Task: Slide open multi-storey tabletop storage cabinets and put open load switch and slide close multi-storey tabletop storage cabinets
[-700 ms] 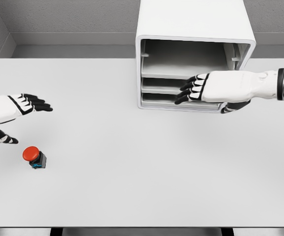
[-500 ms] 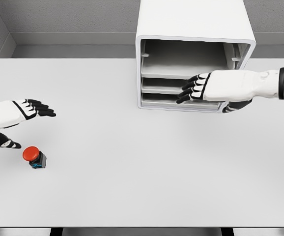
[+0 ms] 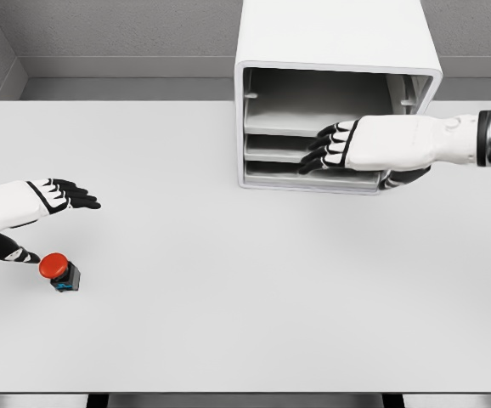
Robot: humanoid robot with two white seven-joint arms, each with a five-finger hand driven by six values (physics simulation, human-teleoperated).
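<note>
The load switch (image 3: 59, 271), a small dark block with a red round button, lies on the white table (image 3: 245, 289) at the left. My left hand (image 3: 46, 217) hovers just above and behind it, fingers spread, thumb tip close to the red button. The white multi-storey cabinet (image 3: 335, 51) stands at the back, its front showing open slots with shelves. My right hand (image 3: 335, 146) reaches in from the right and lies flat across the middle drawers, fingers extended, holding nothing.
Grey walls close off the back and the left side of the table. The table's front edge runs along the bottom of the view.
My left hand has dropped toward the switch, its thumb now beside the red button. My right hand has shifted slightly up and toward the cabinet front.
</note>
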